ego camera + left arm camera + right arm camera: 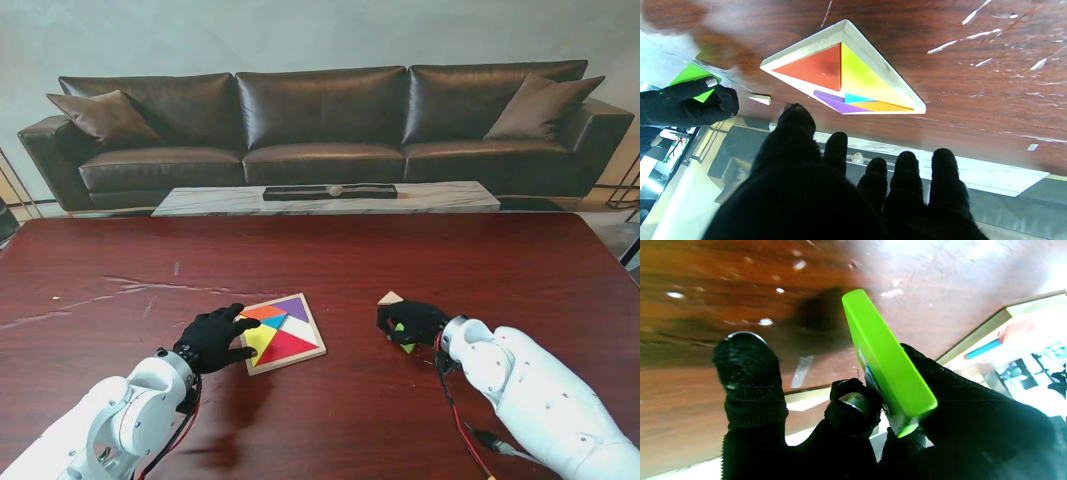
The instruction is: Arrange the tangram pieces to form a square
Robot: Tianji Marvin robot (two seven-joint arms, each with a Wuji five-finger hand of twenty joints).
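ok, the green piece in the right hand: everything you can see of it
The green tangram piece is a flat, bright lime slab with smooth painted-looking faces and rounded edges, a thin edge turned toward the wrist camera. The right hand pinches it between fingers, tilted and lifted off the wooden table. It sits right of the tray, apart from it. Its exact outline is hidden.

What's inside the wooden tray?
The wooden tray holds red, yellow, orange, blue and purple pieces. The left hand rests at its edge, hiding little. The green piece is in the right hand.
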